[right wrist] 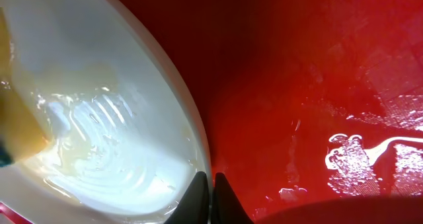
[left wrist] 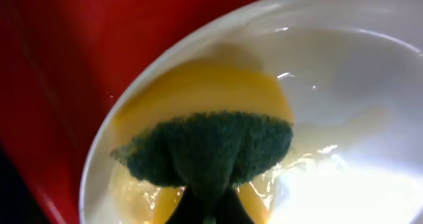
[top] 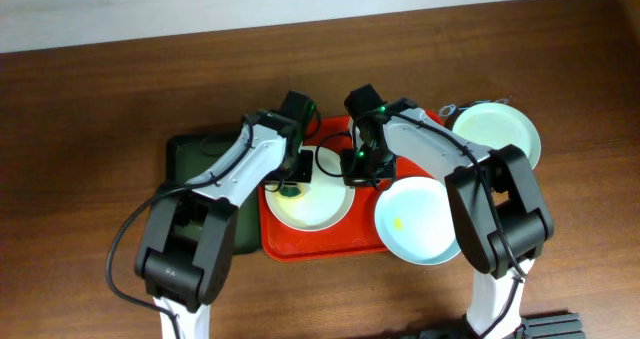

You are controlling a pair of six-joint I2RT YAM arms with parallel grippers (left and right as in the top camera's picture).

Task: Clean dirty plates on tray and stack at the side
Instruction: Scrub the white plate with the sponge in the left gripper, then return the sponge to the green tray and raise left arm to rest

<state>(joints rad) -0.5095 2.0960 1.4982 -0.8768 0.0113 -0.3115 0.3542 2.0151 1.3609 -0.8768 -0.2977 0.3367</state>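
One plate [top: 322, 205] lies on the red tray [top: 320, 251], wet and smeared with yellow. My left gripper [top: 288, 187] is shut on a green and yellow sponge [left wrist: 205, 151] and presses it onto this plate [left wrist: 344, 85] near its left rim. My right gripper [top: 358, 171] is shut on the same plate's right rim; in the right wrist view its fingertips [right wrist: 211, 187] pinch the edge of the plate [right wrist: 99, 118] over the tray [right wrist: 297, 85]. A second plate [top: 420, 219] with a small yellow smear overlaps the tray's right edge. A third plate [top: 497, 134] sits on the table at the right.
A dark green tray [top: 195, 154] lies left of the red tray, partly under my left arm. The red tray's floor is wet on the right [right wrist: 370, 151]. Brown wooden table [top: 90, 129] surrounds everything. A small object [top: 447, 109] lies by the third plate.
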